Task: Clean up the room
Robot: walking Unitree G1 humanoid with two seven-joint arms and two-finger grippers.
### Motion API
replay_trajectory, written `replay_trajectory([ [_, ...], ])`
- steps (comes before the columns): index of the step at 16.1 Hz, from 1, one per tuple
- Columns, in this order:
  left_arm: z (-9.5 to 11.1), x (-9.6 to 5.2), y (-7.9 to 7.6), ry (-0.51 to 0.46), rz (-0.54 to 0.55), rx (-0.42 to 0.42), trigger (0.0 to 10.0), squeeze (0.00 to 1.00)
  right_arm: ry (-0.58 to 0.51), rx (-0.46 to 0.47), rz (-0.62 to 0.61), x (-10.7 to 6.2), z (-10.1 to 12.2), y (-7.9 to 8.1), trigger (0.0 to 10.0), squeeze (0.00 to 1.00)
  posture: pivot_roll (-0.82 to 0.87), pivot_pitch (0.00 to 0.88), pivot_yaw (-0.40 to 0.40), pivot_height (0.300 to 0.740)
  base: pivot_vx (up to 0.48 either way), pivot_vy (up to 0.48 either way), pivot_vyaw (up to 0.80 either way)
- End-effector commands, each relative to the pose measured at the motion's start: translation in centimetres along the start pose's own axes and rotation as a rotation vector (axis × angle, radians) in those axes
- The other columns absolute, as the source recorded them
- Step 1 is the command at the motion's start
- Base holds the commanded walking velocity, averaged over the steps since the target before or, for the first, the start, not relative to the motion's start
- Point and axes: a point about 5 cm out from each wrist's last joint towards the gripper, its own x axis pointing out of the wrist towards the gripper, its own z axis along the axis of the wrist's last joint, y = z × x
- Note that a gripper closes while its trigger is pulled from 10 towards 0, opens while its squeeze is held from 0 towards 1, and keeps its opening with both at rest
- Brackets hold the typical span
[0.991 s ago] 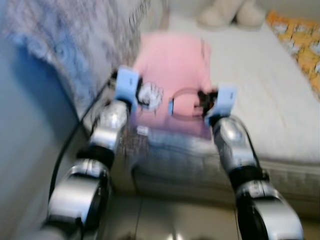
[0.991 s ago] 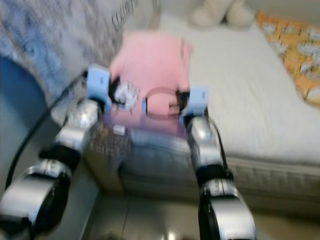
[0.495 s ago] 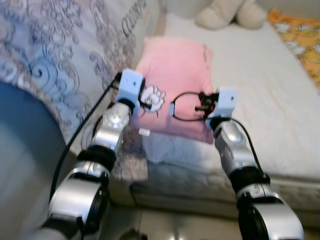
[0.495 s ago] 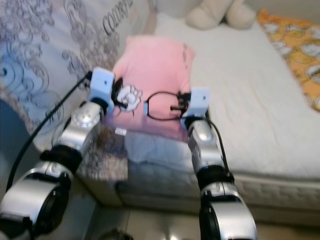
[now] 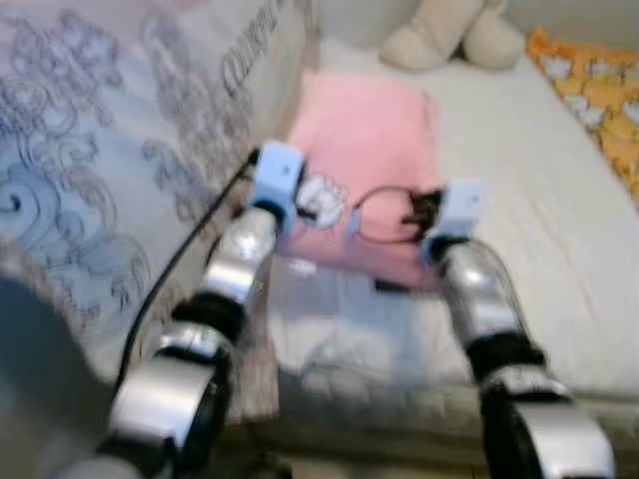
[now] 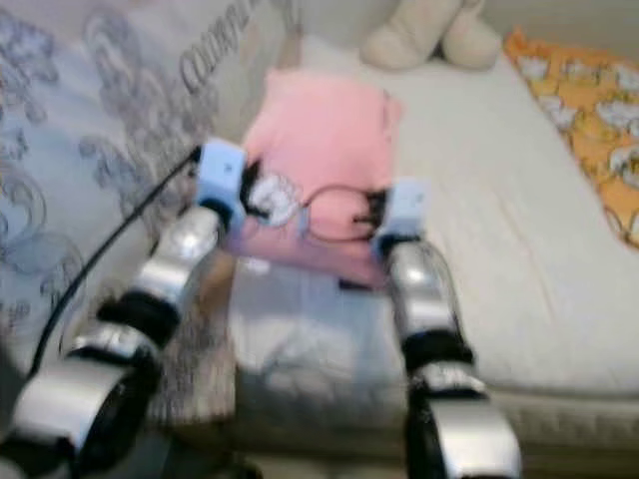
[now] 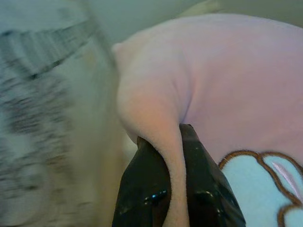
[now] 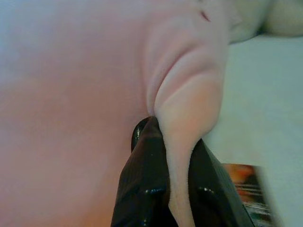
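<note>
We see left gripper (image 7: 175, 156) and right gripper (image 8: 177, 161) each clamped narrow on a fold of the pink pillow (image 5: 364, 140), fabric pinched between jaws, over the bed (image 5: 559, 230).

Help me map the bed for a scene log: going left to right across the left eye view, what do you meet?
Patterned grey blanket → left claw pinching the pink pillow → right claw pinching the same pillow → white mattress → orange patterned cloth.
</note>
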Motion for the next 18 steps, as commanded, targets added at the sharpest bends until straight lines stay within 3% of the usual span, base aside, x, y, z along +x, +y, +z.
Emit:
replay_trajectory([
  [1, 0.8, 0.4, -0.1, -0.02, 0.02, -0.012, 10.0, 0.0, -0.005, -0.026, -0.02, 0.1, 0.6, -1.0, 10.0, 0.0, 0.01, 0.0, 0.011, 0.74, 0.472, 0.0, 0.0],
  [3, -0.1, 0.7, -0.5, 0.042, 0.039, -0.038, 10.0, 0.0, 0.051, -0.052, -0.03, 0.6, 0.2, -1.1, 10.0, 0.0, 0.01, 0.061, -0.003, 0.74, 0.0, 0.0, 0.0],
  [5, -0.6, 0.8, -0.4, 0.081, 0.051, -0.017, 10.0, 0.0, 0.108, -0.035, -0.032, 0.8, -0.4, -1.0, 10.0, 0.0, 0.0, 0.092, -0.001, 0.74, 0.0, 0.0, 0.0],
  [6, -1.3, 0.6, -0.2, 0.119, 0.069, 0.018, 10.0, 0.0, 0.175, -0.035, -0.023, 0.8, -1.5, -0.6, 10.0, 0.0, 0.01, 0.163, 0.009, 0.74, 0.0, 0.0, 0.0],
  [8, -2.2, 0.2, 0.4, 0.15, 0.114, 0.045, 10.0, 0.0, 0.239, -0.058, 0.0, 0.4, -3.0, 0.2, 10.0, 0.0, 0.01, 0.222, 0.012, 0.74, 0.0, 0.0, 0.0],
  [9, -2.4, 0.1, 0.6, 0.154, 0.125, 0.069, 10.0, 0.0, 0.259, -0.06, 0.009, 0.3, -3.4, 0.5, 10.0, 0.0, 0.01, 0.222, 0.012, 0.74, 0.0, 0.0, 0.0],
  [11, -2.1, -0.1, 3.5, 0.141, 0.222, 0.146, 10.0, 0.0, 0.31, -0.09, 0.048, -0.1, -5.0, 2.1, 10.0, 0.0, 0.03, 0.272, 0.013, 0.74, 0.0, 0.0, 0.0],
  [13, -1.7, -0.3, 5.1, 0.124, 0.283, 0.156, 10.0, 0.0, 0.282, -0.149, 0.085, 0.3, -4.4, 3.2, 10.0, 0.0, 0.05, 0.28, 0.009, 0.74, 0.0, 0.0, 0.0],
  [16, -1.5, -0.2, 4.9, 0.109, 0.29, 0.142, 10.0, 0.0, 0.235, -0.21, 0.061, 0.9, -3.0, 2.7, 10.0, 0.0, 0.06, 0.275, -0.005, 0.74, 0.0, 0.0, 0.0],
  [18, -0.8, 0.2, 4.2, 0.083, 0.309, 0.094, 10.0, 0.0, 0.141, -0.29, 0.0, 2.1, 0.0, 1.8, 10.0, 0.0, 0.05, 0.268, -0.014, 0.74, 0.0, 0.0, 0.0],
])
